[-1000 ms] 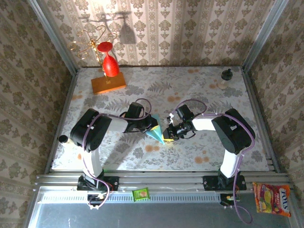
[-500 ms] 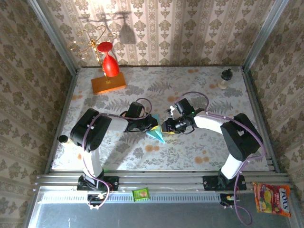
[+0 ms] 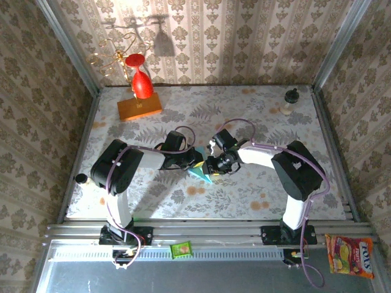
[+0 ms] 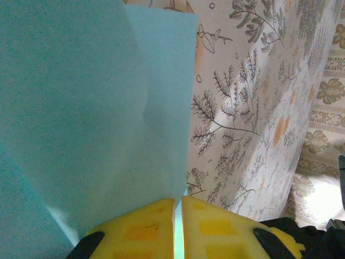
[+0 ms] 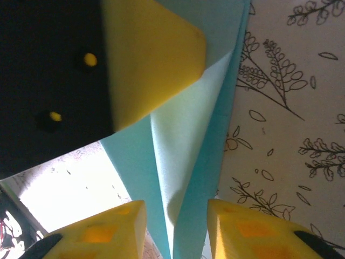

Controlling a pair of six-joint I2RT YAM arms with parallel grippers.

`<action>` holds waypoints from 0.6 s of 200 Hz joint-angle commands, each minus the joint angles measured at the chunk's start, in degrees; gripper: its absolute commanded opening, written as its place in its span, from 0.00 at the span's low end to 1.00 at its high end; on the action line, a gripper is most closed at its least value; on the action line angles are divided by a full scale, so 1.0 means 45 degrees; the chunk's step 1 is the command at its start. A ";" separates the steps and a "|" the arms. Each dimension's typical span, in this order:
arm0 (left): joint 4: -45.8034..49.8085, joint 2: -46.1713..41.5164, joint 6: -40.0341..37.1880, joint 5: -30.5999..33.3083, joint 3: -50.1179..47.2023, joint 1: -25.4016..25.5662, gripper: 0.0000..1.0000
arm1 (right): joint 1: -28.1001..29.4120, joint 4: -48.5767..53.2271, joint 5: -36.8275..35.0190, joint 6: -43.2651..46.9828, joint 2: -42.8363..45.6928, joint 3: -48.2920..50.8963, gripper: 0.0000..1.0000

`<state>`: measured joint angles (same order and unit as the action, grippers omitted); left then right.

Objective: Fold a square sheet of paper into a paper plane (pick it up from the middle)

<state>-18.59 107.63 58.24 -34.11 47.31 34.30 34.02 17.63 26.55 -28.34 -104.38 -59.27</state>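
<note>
Blue plane at the middle of the surface, between my two pincers, my left pincer clenched on its edge, my right pincer released, fingers either side of the folded layers.

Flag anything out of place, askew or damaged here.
A red wine glass appears to hang upside down from the gold rack above the orange block at the far left. A snack bag and a small green packet lie off the table. The light-blue paper shows no tear.
</note>
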 commanded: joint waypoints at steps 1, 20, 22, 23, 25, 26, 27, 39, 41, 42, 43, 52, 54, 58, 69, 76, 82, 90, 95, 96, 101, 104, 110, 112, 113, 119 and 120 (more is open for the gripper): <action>0.1148 0.0440 -0.0308 0.0436 -0.0210 -0.0057 0.13 | 0.0067 0.0627 -0.0429 0.0242 -0.0371 -0.0302 0.35; 0.1162 0.0378 -0.0305 0.0412 -0.0182 -0.0065 0.13 | 0.0096 0.0643 -0.0538 0.0242 -0.0506 -0.0209 0.32; 0.1152 0.0368 -0.0305 0.0412 -0.0191 -0.0065 0.13 | 0.0096 0.0650 -0.0550 0.0252 -0.0513 -0.0209 0.32; 0.1157 0.0363 -0.0315 0.0421 -0.0186 -0.0065 0.13 | 0.0096 0.0650 -0.0550 0.0252 -0.0513 -0.0209 0.32; 0.1161 0.0360 -0.0307 0.0414 -0.0182 -0.0065 0.13 | 0.0106 0.0653 -0.0555 0.0251 -0.0530 -0.0192 0.32; 0.1162 0.0359 -0.0316 0.0413 -0.0182 -0.0065 0.13 | 0.0106 0.0653 -0.0555 0.0251 -0.0530 -0.0192 0.32; 0.1162 0.0359 -0.0311 0.0412 -0.0181 -0.0065 0.13 | 0.0111 0.0653 -0.0561 0.0257 -0.0533 -0.0191 0.32; 0.1145 0.0339 -0.0322 0.0375 -0.0169 -0.0065 0.13 | 0.0100 0.0688 -0.0586 0.0246 -0.0594 -0.0113 0.31; 0.1143 0.0339 -0.0334 0.0373 -0.0163 -0.0065 0.13 | 0.0097 0.0681 -0.0577 0.0248 -0.0594 -0.0112 0.31; 0.1143 0.0329 -0.0329 0.0373 -0.0153 -0.0065 0.13 | 0.0097 0.0667 -0.0582 0.0255 -0.0604 -0.0102 0.31; 0.1143 0.0324 -0.0327 0.0373 -0.0147 -0.0065 0.13 | 0.0096 0.0660 -0.0584 0.0259 -0.0618 -0.0097 0.31; 0.1104 0.0301 -0.0343 0.0343 -0.0126 -0.0065 0.13 | 0.0096 0.0637 -0.0581 0.0244 -0.0633 -0.0039 0.30; 0.1114 0.0290 -0.0344 0.0346 -0.0119 -0.0065 0.13 | 0.0096 0.0649 -0.0585 0.0258 -0.0648 -0.0025 0.30; 0.1101 0.0281 -0.0353 0.0320 -0.0089 -0.0063 0.13 | 0.0096 0.0653 -0.0601 0.0252 -0.0684 -0.0003 0.30; 0.1084 0.0227 -0.0363 0.0267 -0.0032 -0.0066 0.13 | 0.0099 0.0647 -0.0586 0.0258 -0.0764 0.0050 0.29; 0.1086 0.0175 -0.0364 0.0236 0.0026 -0.0065 0.14 | 0.0096 0.0642 -0.0568 0.0270 -0.0805 0.0055 0.28; 0.1073 0.0113 -0.0383 0.0217 0.0057 -0.0065 0.14 | 0.0096 0.0654 -0.0545 0.0281 -0.0855 0.0075 0.28; 0.1074 0.0009 -0.0412 0.0197 0.0128 -0.0065 0.14 | 0.0096 0.0670 -0.0523 0.0291 -0.0886 0.0102 0.28; 0.1083 -0.0057 -0.0437 0.0179 0.0165 -0.0065 0.14 | 0.0120 0.0682 -0.0508 0.0308 -0.0905 0.0113 0.28; 0.1093 -0.0074 -0.0439 0.0188 0.0168 -0.0065 0.14 | 0.0118 0.0677 -0.0498 0.0314 -0.0906 0.0118 0.28; 0.1084 -0.0135 -0.0460 0.0187 0.0211 -0.0065 0.14 | 0.0116 0.0675 -0.0474 0.0318 -0.0925 0.0133 0.28; 0.1113 -0.0165 -0.0478 0.0171 0.0212 -0.0074 0.14 | 0.0143 0.0687 -0.0487 0.0320 -0.0928 0.0141 0.28; 0.1176 -0.0224 -0.0519 0.0182 0.0283 -0.0065 0.15 | 0.0135 0.0686 -0.0441 0.0320 -0.0921 0.0161 0.28; 0.1200 -0.0241 -0.0529 0.0178 0.0296 -0.0065 0.15 | 0.0135 0.0691 -0.0423 0.0320 -0.0925 0.0162 0.28; 0.1220 -0.0244 -0.0534 0.0178 0.0302 -0.0065 0.15 | 0.0135 0.0682 -0.0417 0.0321 -0.0935 0.0172 0.28; 0.1357 -0.0247 -0.0608 0.0211 0.0359 -0.0065 0.15 | 0.0145 0.0687 -0.0325 0.0304 -0.0898 0.0181 0.28; 0.1367 -0.0237 -0.0623 0.0214 0.0353 -0.0065 0.15 | 0.0140 0.0690 -0.0319 0.0302 -0.0883 0.0182 0.28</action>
<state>-17.72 107.57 58.00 -34.33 47.90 34.30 34.00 18.46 25.74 -28.21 -105.78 -59.31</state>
